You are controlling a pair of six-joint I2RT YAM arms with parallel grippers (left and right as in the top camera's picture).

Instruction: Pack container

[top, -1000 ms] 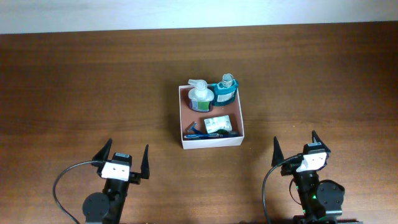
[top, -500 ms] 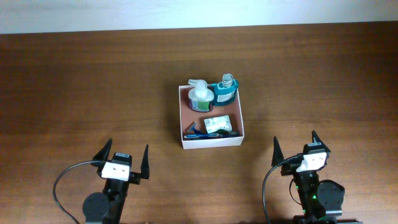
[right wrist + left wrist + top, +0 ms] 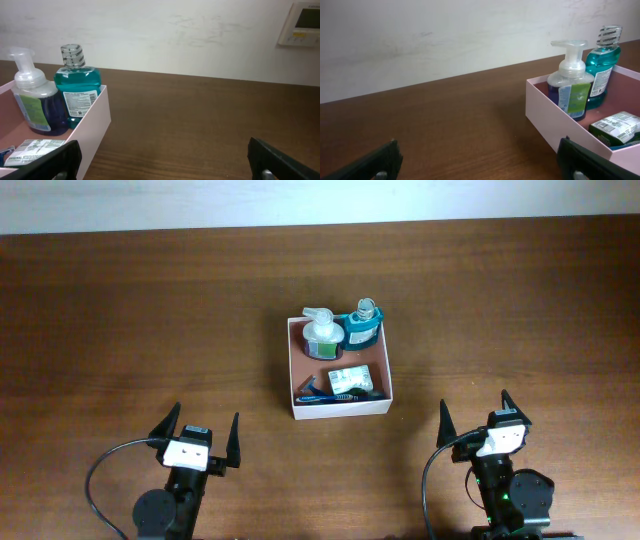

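- Overhead: container (image 3: 340, 409) sits mid-bench (image 3: 150, 320); left pincer (image 3: 204, 418) and right pincer (image 3: 474, 404) both splayed wide, well apart from it.
- Left wrist: pump bottle (image 3: 568, 87) upright inside.
- Right wrist: blue bottle (image 3: 76, 94) upright beside it; looks packed, so best hold off, no nudging.

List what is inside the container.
Inside the container: a pump bottle and a teal bottle at the back, a wrapped packet in front. A blue item lies partly covered by the packet; that part is hidden.
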